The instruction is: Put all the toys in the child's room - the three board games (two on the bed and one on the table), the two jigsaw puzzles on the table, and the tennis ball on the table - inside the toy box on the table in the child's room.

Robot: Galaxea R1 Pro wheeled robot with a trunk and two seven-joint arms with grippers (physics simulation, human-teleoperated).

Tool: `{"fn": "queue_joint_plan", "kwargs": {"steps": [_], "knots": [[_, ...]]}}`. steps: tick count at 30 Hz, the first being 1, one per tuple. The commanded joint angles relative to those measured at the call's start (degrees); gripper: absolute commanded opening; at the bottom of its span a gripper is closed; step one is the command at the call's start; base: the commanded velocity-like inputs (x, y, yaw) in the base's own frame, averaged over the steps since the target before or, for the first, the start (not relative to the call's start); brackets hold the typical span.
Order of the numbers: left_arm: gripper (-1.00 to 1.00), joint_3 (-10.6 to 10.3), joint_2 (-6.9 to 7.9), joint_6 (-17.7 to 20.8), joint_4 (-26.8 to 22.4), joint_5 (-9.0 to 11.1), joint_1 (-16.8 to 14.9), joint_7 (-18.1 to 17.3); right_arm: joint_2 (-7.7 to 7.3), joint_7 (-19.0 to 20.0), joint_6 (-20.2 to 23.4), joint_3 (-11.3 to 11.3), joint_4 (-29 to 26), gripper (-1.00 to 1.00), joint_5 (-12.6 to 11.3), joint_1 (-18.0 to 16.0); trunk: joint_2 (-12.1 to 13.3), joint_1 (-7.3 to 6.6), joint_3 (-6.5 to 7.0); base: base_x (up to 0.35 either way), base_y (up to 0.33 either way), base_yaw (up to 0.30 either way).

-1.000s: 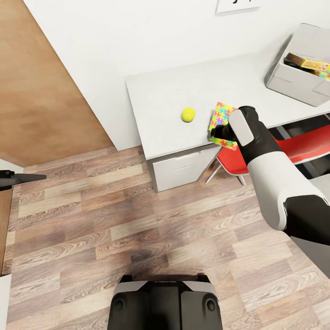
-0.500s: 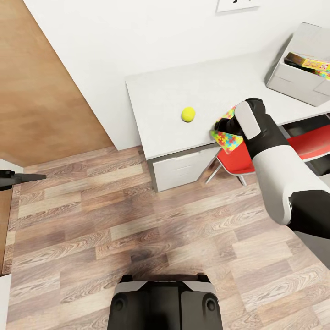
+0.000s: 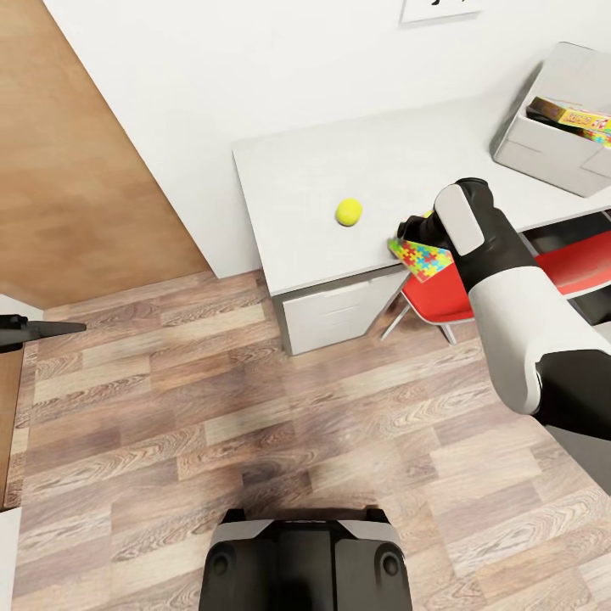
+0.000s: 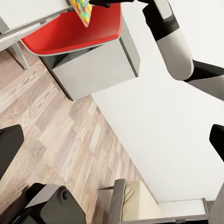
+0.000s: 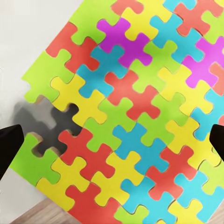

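While the jigsaw puzzle (image 3: 417, 255) is hanging over the table's (image 3: 297, 187) front edge, I'm judging it thin, light and stiff, best pinched at the overhanging rim; my right gripper's (image 3: 416, 231) fingers (image 5: 9, 144) are standing spread above it, gripping nothing

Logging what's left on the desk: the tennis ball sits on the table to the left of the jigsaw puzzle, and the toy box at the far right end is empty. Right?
Not quite. The toy box is not empty: the head view shows a colourful board game inside it. The rest holds: the tennis ball rests on the table, left of the jigsaw puzzle.
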Motion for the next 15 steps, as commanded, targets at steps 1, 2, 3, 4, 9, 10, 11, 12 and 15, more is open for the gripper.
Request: {"fn": "queue_joint_plan", "kwargs": {"steps": [1, 2, 3, 4, 9, 10, 11, 12, 15], "knots": [[1.00, 0.0, 0.03, 0.6, 0.0, 0.0, 0.0, -0.2, -0.08, -0.5, 0.1, 0.3, 0.0, 1.00, -0.6, -0.1, -0.1, 0.03, -0.07, 0.000, 0.000, 0.000], [1.00, 0.0, 0.03, 0.6, 0.0, 0.0, 0.0, -0.2, -0.08, -0.5, 0.1, 0.3, 0.0, 1.00, -0.6, -0.1, -0.1, 0.03, -0.07, 0.000, 0.000, 0.000], [1.00, -0.1, 0.02, 0.6, 0.0, 0.0, 0.0, -0.2, -0.08, -0.5, 0.1, 0.3, 0.0, 1.00, -0.6, -0.1, -0.1, 0.03, -0.07, 0.000, 0.000, 0.000], [1.00, -0.1, 0.02, 0.6, 0.0, 0.0, 0.0, -0.2, -0.08, -0.5, 0.1, 0.3, 0.0, 1.00, -0.6, -0.1, -0.1, 0.03, -0.07, 0.000, 0.000, 0.000], [1.00, 0.0, 0.06, 0.6, 0.0, 0.0, 0.0, -0.2, -0.07, -0.5, 0.2, 0.3, 0.0, 1.00, -0.7, -0.7, -0.1, 0.03, -0.07, 0.000, 0.000, 0.000], [1.00, 0.0, 0.07, 0.6, 0.0, 0.0, 0.0, -0.2, -0.07, -0.6, 0.2, 0.3, 0.0, 1.00, -0.7, -0.9, -0.1, 0.03, -0.07, 0.000, 0.000, 0.000], [1.00, 0.0, 0.06, 0.6, 0.0, 0.1, 0.0, -0.2, -0.07, -0.6, 0.3, 0.3, 0.0, 1.00, -0.7, -1.1, -0.1, 0.03, -0.07, 0.000, 0.000, 0.000], [1.00, 0.0, 0.04, 0.6, 0.0, 0.1, 0.0, -0.2, -0.07, -0.6, 0.3, 0.3, 0.0, 1.00, -0.8, -1.5, -0.1, 0.03, -0.07, -0.018, 0.000, 0.000], [1.00, 0.0, 0.03, 0.6, 0.0, 0.1, 0.0, -0.2, -0.07, -0.7, 0.5, 0.3, 0.0, 1.00, -0.8, -2.3, -0.1, 0.03, -0.07, -0.071, 0.000, 0.000]]}}
